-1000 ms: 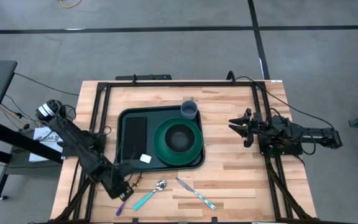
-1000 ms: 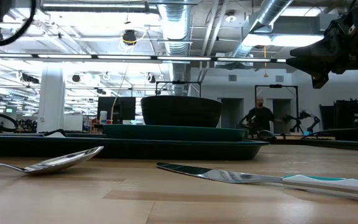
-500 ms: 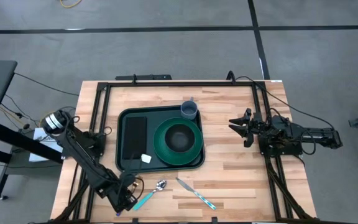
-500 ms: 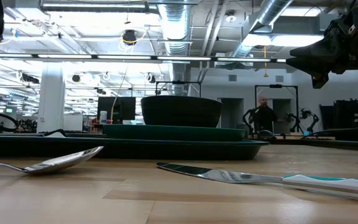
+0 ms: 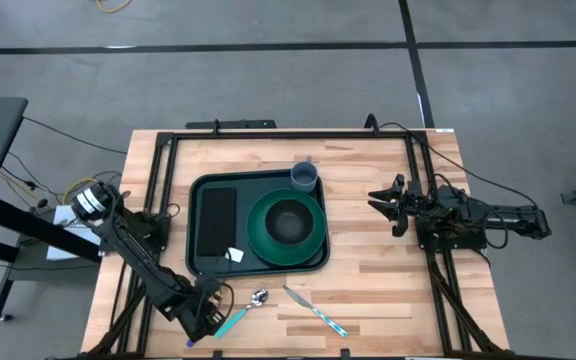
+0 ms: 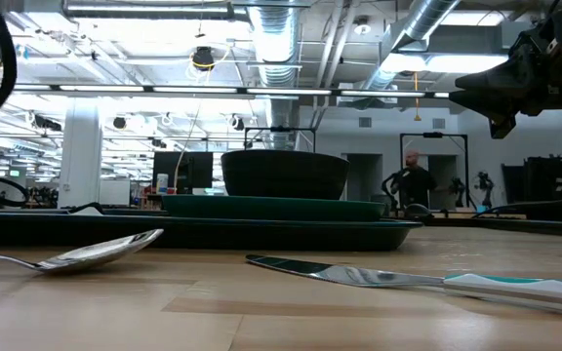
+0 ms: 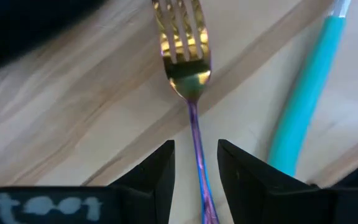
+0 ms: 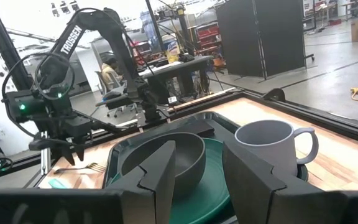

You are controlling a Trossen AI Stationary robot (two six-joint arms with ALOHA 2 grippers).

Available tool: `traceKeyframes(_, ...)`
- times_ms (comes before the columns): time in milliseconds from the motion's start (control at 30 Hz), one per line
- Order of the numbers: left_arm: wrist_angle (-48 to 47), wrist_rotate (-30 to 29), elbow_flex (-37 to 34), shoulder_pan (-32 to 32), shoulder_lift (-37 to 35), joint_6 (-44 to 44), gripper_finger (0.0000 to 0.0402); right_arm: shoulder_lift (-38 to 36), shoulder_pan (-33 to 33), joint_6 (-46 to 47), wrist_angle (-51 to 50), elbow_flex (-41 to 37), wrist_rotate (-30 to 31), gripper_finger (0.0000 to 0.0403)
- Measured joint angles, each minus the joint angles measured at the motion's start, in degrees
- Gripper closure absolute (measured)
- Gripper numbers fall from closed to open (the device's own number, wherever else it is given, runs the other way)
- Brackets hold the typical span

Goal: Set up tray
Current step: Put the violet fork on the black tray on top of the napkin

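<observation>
Our left gripper (image 7: 196, 163) hangs over the fork (image 7: 188, 74), jaws apart astride its handle, tines pointing toward the tray (image 5: 200, 190); right gripper (image 5: 388, 204) waits apart.

Bright overhead light, blurred left wrist close-up

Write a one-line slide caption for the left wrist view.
Left gripper hangs open over a gold-tined fork, fingers straddling its purple handle.
</observation>
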Motion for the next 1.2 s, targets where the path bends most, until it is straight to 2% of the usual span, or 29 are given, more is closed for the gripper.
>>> traceKeyframes(267, 4.51, 1.42, 0.0, 0.02, 4.95, 0.83, 0.0294, -0.02, 0.0, 0.02, 0.0, 0.02, -0.01, 0.028)
traceKeyframes(500, 3.74, 1.87, 0.26, 0.02, 6.49, 0.52, 0.0297, 0.0, 0.0, 0.02, 0.0, 0.02, 0.01, 0.028)
traceKeyframes(633, 2.84, 1.88, 0.2, 0.15, 6.57, 0.15, 0.0324, -0.01, 0.0, 0.01, 0.0, 0.0, 0.01, 0.028)
traceKeyframes(833, 2.54, 1.58, 0.12, 0.14, 6.64, -0.03, 0.0391, -0.01, 0.0, 0.01, 0.0, 0.0, 0.01, 0.028)
traceKeyframes(1100, 2.54, 0.98, -0.13, 0.13, 5.19, -2.16, 0.0397, 0.0, 0.0, 0.0, 0.0, 0.02, 0.0, 0.028)
traceKeyframes(1200, 0.29, -3.02, -0.33, 0.15, 2.44, -6.79, 0.0399, -0.02, 0.0, 0.0, 0.0, 0.0, -0.01, 0.028)
